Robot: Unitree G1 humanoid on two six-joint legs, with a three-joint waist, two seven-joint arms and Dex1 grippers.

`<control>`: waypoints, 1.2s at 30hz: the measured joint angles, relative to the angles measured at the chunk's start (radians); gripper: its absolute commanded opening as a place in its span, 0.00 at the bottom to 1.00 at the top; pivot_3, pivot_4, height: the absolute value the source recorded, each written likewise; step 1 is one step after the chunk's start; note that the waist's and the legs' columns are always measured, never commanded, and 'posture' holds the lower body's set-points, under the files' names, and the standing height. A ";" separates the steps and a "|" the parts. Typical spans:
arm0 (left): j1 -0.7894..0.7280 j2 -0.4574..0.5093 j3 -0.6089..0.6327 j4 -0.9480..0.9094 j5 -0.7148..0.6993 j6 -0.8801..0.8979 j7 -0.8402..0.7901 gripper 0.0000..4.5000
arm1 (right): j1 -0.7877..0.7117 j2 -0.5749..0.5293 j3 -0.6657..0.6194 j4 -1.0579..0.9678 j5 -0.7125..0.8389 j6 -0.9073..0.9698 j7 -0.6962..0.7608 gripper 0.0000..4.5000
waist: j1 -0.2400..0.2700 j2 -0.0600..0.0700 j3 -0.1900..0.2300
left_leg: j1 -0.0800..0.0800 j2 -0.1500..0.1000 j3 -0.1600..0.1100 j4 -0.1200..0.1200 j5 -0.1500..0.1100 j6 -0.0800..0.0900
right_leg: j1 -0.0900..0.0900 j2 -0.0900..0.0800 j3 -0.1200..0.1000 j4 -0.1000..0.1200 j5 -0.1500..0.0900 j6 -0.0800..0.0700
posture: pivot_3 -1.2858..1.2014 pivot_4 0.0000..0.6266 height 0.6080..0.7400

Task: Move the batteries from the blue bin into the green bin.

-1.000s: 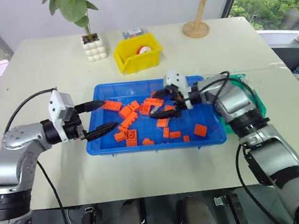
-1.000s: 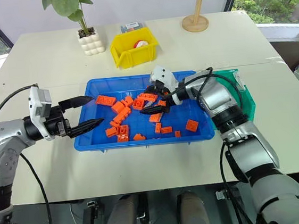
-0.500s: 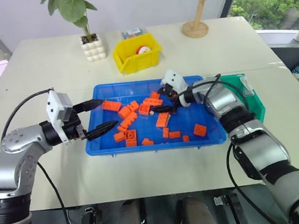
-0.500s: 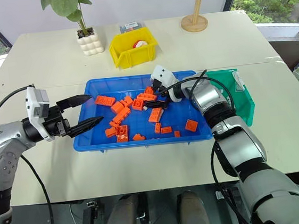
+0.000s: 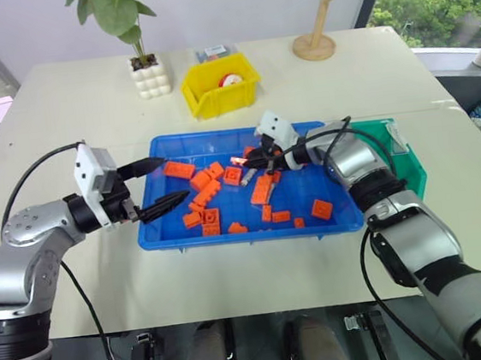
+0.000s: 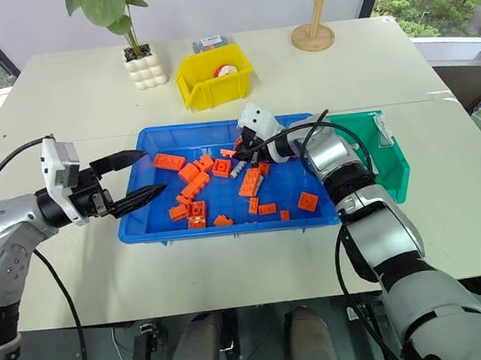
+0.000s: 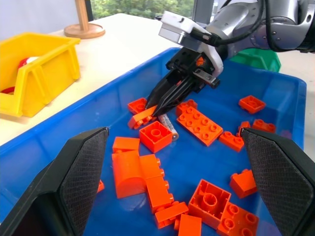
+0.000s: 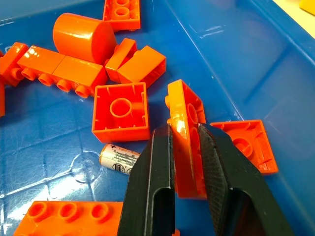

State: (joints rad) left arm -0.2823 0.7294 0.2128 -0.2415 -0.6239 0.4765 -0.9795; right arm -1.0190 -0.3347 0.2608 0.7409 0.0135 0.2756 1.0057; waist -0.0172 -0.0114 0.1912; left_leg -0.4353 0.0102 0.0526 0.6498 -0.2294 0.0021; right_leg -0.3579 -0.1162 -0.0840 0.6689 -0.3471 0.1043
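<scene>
The blue bin point(image 5: 164, 140) lies mid-table, strewn with several orange bricks. One battery point(image 8: 119, 160), a small silvery cylinder, rests on the bin floor beside a square brick; it also shows in the left wrist view as battery point(image 7: 170, 129). My right gripper point(image 8: 184, 129) reaches into the bin's far middle and is shut on a flat orange brick point(image 8: 186, 110) that stands on edge just beside the battery. My left gripper point(image 5: 174, 180) hovers open over the bin's left end, holding nothing. The green bin point(image 5: 412, 168) sits against the blue bin's right side.
A yellow bin point(image 5: 220, 83) stands behind the blue bin, with a potted plant point(image 5: 150, 76) to its left and a wooden stand point(image 5: 316, 45) at the back right. A small white item point(image 5: 395, 138) lies in the green bin.
My right gripper reached further left into the blue bin and closed from open onto an orange brick. The left gripper stayed in place.
</scene>
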 measured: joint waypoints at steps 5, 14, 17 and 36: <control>0.000 -0.002 0.000 0.000 0.000 -0.001 0.004 1.00 | -0.005 0.009 -0.022 -0.025 0.014 0.017 0.008 0.19 | -0.001 0.000 0.000 | 0.000 0.000 0.000 0.000 0.000 0.000 | 0.000 0.000 0.000 0.000 0.000 0.000 | 0.52 0.24 1.00; -0.004 -0.009 0.000 0.000 0.000 -0.003 0.017 1.00 | -0.008 0.036 -0.014 -0.110 0.021 0.044 0.025 0.19 | 0.003 0.000 0.000 | 0.000 0.000 0.000 0.000 0.000 0.000 | 0.000 0.000 0.000 0.000 0.000 0.000 | 0.52 0.24 1.00; -0.004 -0.009 0.000 0.000 0.000 -0.003 0.020 1.00 | -0.007 0.032 -0.013 -0.110 0.019 0.044 0.032 0.19 | 0.001 0.000 0.000 | 0.000 0.000 0.000 0.000 0.000 0.000 | 0.000 0.000 0.000 0.000 0.000 0.000 | 0.52 0.24 1.00; -0.004 -0.011 0.000 0.000 0.000 -0.003 0.024 1.00 | 0.026 -0.012 0.011 -0.102 -0.052 -0.002 0.022 0.94 | 0.001 0.000 0.000 | 0.000 0.000 0.000 0.000 0.000 0.000 | 0.000 0.000 0.000 0.000 0.000 0.000 | 0.52 0.24 1.00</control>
State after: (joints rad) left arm -0.2867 0.7183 0.2127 -0.2419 -0.6239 0.4734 -0.9553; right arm -0.9929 -0.3466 0.2718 0.6385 -0.0385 0.2737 1.0277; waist -0.0166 -0.0113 0.1912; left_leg -0.4353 0.0101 0.0526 0.6495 -0.2295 0.0021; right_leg -0.3582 -0.1164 -0.0840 0.6690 -0.3471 0.1043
